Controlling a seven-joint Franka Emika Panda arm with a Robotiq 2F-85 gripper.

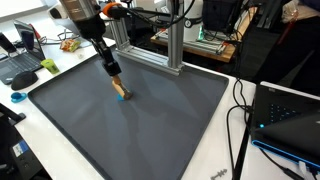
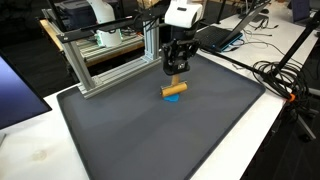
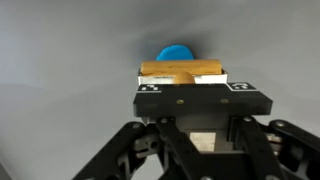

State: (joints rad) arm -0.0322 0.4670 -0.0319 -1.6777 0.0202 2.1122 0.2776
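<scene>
The fingers (image 2: 178, 72) are closed tight on a wooden roller (image 3: 180, 70), a blue disc (image 3: 177, 53) beneath it on the grey mat (image 2: 150, 130); their tiny markings are unreadable.

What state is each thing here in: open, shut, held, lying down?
Gripper: shut on the wooden roller.
Wooden roller: held at the gripper's tips, low over the mat.
Blue piece: lying on the mat right under the roller; whether they touch is unclear.
Grey mat: spread flat.
</scene>
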